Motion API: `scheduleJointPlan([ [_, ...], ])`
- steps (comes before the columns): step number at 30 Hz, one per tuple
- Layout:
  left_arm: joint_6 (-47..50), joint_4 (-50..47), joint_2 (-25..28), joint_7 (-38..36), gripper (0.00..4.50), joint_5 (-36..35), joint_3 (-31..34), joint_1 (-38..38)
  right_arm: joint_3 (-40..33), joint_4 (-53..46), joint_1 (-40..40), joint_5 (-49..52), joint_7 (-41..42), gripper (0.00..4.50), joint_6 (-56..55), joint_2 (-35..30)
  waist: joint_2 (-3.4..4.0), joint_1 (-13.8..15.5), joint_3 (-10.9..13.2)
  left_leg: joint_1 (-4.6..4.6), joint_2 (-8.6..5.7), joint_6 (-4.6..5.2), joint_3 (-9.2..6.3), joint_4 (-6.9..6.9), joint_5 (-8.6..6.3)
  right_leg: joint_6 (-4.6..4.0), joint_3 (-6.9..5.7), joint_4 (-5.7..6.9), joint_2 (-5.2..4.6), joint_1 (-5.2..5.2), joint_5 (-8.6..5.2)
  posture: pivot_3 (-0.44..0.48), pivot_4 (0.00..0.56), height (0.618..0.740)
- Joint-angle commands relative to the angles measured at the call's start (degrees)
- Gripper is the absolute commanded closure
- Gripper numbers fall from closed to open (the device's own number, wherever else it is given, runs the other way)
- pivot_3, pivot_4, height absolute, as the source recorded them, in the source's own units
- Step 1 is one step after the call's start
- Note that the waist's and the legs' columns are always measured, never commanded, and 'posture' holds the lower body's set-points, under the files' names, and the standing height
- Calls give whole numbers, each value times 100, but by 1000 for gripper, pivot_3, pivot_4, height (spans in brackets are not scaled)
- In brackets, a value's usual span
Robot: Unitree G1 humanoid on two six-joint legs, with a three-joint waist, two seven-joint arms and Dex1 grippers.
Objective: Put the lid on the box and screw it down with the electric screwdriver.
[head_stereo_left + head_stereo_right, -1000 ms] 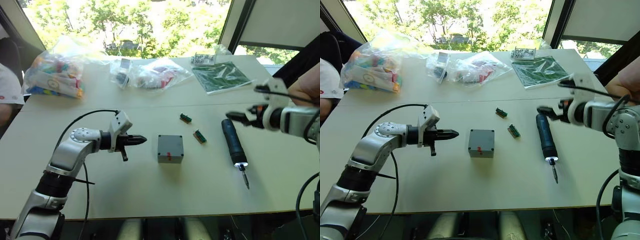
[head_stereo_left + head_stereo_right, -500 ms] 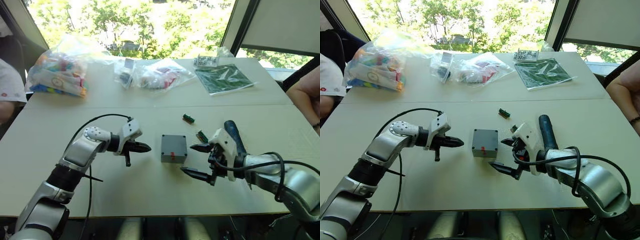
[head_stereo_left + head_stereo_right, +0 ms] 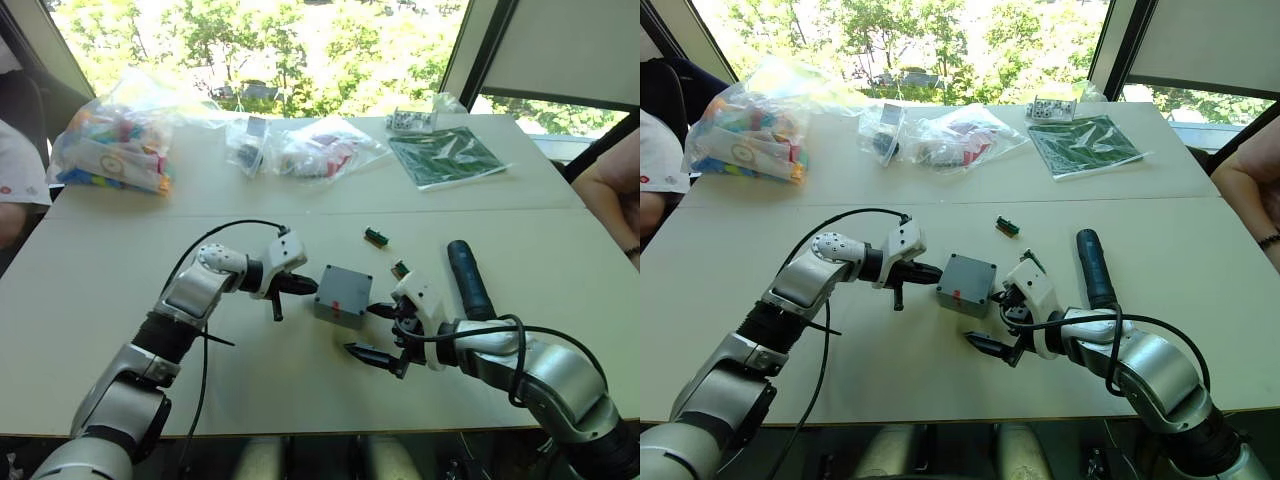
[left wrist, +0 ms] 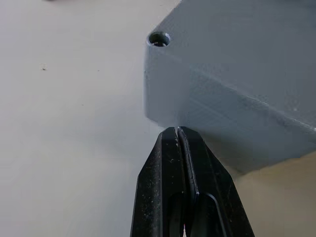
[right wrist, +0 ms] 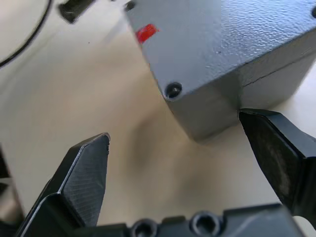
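Note:
The grey box lies askew at the table's middle, its red mark facing me. The lid sits on it as its top, with a screw hole at a corner and a seam below. My left gripper is shut and empty, its tip touching the box's left side. My right gripper is open, just right of and in front of the box; one finger rests against a box corner. The dark electric screwdriver lies on the table behind that arm, its front end hidden beneath the arm.
Two small green parts lie behind the box. Plastic bags of parts and a green board lie along the far edge. A person's arm rests at the right edge, another person at the left.
My left gripper has pushed forward until its tip touches the box, which has turned askew. My right gripper has moved left, closer to the box's front right corner.

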Motion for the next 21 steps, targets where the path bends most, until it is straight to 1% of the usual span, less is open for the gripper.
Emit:
scheduleJointPlan([
  [1, -240, 229, -131, 74, 4500, 55, 115, -194, -276, -570, 15, 391, -29, 43, 216, 91, 0, 13, 0, 0, 0, 0, 0, 1, 0, 0, 0, 0, 0, 1, 0, 0, 150, 740],
  [3, -292, 364, -83, 90, 4500, 91, 180, -212, -476, -672, 61, 512, -16, 43, 320, 2, 0, 5, 0, -1, -2, 0, 0, 5, 0, 1, -1, 0, -2, 2, 1, 0, 150, 740],
  [5, -253, 342, 41, 28, 4500, 66, 244, -168, -638, -654, 59, 362, 109, 43, 242, -322, 0, 2, 0, -1, -3, 0, 0, 7, 0, 3, -1, -1, -2, 3, 1, 0, 150, 740],
  [7, -182, 205, 232, -89, 4500, 30, 265, -67, -739, -419, -5, 108, 256, 43, 63, -675, 0, -6, 0, -1, -3, 1, 1, 8, 0, 3, -1, -1, -2, 3, 2, 0, 150, 740],
  [10, -47, -99, 487, -308, 4500, -63, 242, 119, -780, -25, -124, -103, 442, 43, -181, -902, 0, -23, 0, 0, -1, 2, 1, 6, -1, 3, -1, -1, 0, 2, 2, 0, 150, 740],
  [11, -8, -218, 556, -389, 4500, -99, 228, 184, -732, 60, -145, -206, 514, 43, -293, -958, 0, -13, 0, 1, 0, 2, 1, 5, -1, 3, -1, -1, 0, 2, 2, 0, 150, 740],
  [13, 117, -783, 830, -725, 4500, -236, 137, 515, -452, 419, -276, -543, 788, 43, -700, -1043, 0, -11, 0, 0, 1, 2, 0, 3, -1, 3, -1, -1, 1, 0, 1, 0, 150, 740],
  [15, 264, -1202, 997, -949, 4500, -350, 68, 774, -188, 729, -403, -816, 1037, 43, -1044, -1048, 0, -16, 0, 0, 1, 2, 1, 3, -1, 3, -1, -2, 0, 0, 1, 0, 150, 740],
  [18, 397, -1333, 844, -685, 4500, -309, 82, 857, 41, 903, -530, -923, 1357, 43, -1301, -925, 1, 24, 0, 0, 1, 2, 2, 5, -1, 2, 0, -2, -3, 2, 2, 0, 150, 740],
  [21, 412, -1221, 618, -399, 4500, -223, 117, 754, 73, 829, -553, -787, 1569, 43, -1315, -802, 1, 68, 0, -1, 0, 2, -1, 15, -1, 3, -3, 0, -3, 7, 2, 0, 150, 740],
])
